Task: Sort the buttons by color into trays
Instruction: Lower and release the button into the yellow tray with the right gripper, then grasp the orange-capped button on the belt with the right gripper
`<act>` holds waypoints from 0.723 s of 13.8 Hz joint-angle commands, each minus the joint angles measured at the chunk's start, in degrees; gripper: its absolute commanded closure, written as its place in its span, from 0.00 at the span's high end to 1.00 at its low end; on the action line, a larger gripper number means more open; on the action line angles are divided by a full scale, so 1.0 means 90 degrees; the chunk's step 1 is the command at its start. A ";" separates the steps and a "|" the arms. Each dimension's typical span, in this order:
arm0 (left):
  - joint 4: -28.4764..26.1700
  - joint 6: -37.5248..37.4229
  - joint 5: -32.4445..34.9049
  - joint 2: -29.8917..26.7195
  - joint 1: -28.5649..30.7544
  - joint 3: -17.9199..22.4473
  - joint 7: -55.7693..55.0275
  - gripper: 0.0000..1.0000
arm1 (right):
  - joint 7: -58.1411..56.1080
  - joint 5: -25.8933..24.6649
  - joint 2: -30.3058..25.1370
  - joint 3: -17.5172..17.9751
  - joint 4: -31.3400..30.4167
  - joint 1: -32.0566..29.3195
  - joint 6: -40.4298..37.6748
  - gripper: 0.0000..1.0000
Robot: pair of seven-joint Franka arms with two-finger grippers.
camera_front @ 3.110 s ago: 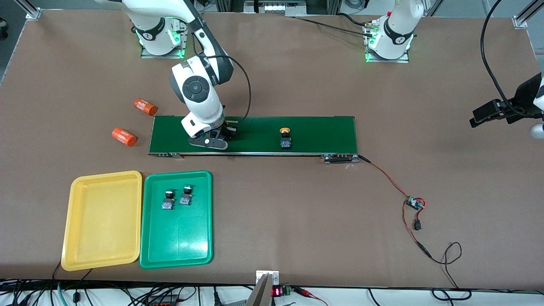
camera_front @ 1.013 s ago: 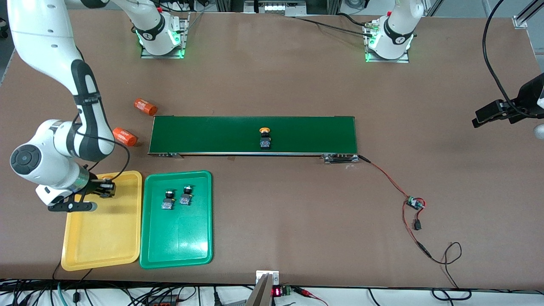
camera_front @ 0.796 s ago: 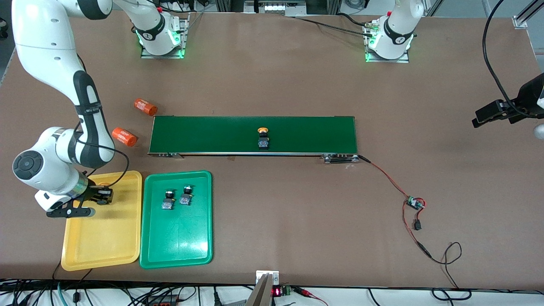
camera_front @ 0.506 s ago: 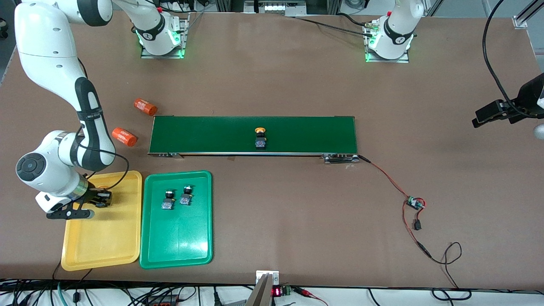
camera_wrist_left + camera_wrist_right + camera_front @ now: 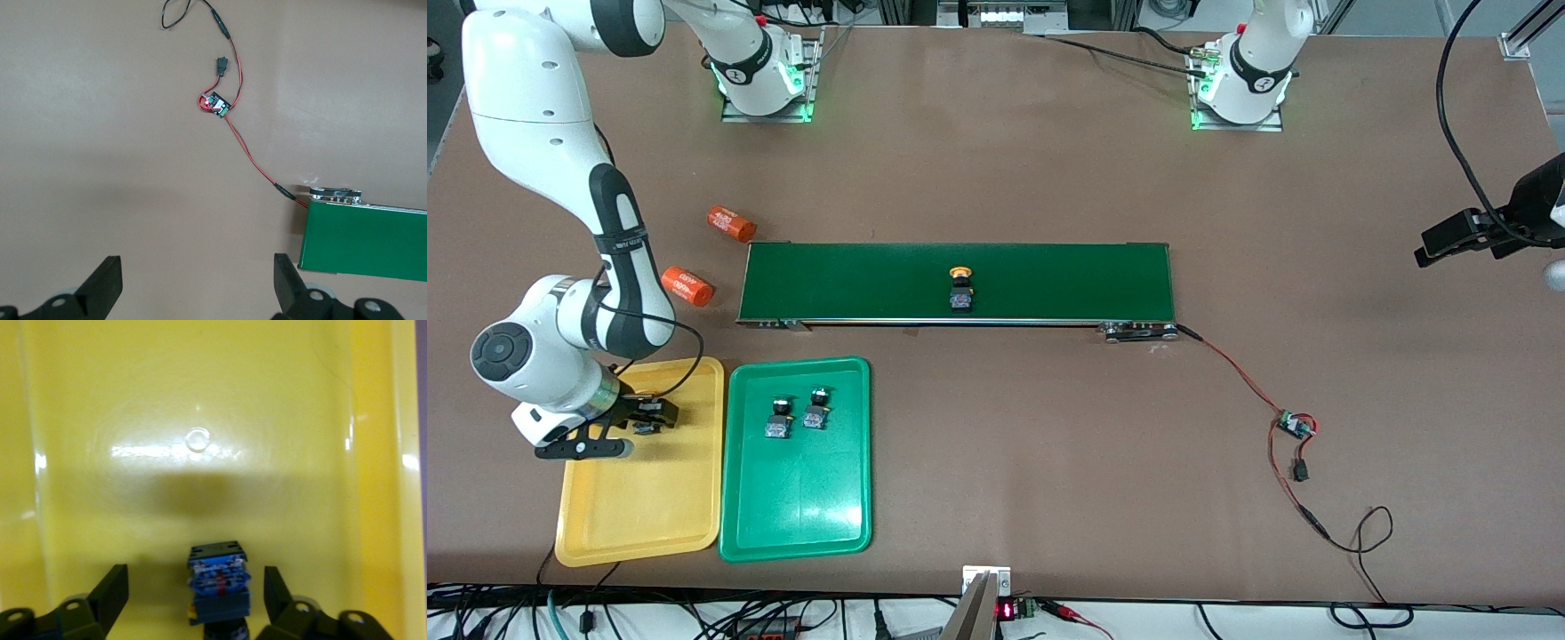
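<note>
My right gripper (image 5: pixel 643 420) is low in the yellow tray (image 5: pixel 640 498), near the tray's end farther from the front camera. It is open, and a yellow-capped button (image 5: pixel 219 583) lies on the tray floor between its fingers (image 5: pixel 113 587) with a gap on each side. Two black-capped buttons (image 5: pixel 779 418) (image 5: pixel 815 408) rest in the green tray (image 5: pixel 796 507). Another yellow button (image 5: pixel 960 289) stands on the dark-green conveyor belt (image 5: pixel 1067 280). My left gripper (image 5: pixel 197 267) waits open and empty over bare table at the left arm's end.
Two orange cylinders (image 5: pixel 732 223) (image 5: pixel 687 286) lie beside the belt's end toward the right arm. A red-and-black wire with a small circuit board (image 5: pixel 1294 425) runs from the belt's other end toward the front camera.
My right gripper has opened and let go of the yellow button in the yellow tray. The button on the belt has drifted toward the right arm's end. The left arm has not moved.
</note>
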 commanded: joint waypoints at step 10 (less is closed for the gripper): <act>0.0012 -0.0104 -0.0033 -0.0079 -0.0017 -0.0118 0.0102 1.00 | 0.3062 0.0109 -0.2711 0.0086 -0.2442 0.1923 -0.0970 1.00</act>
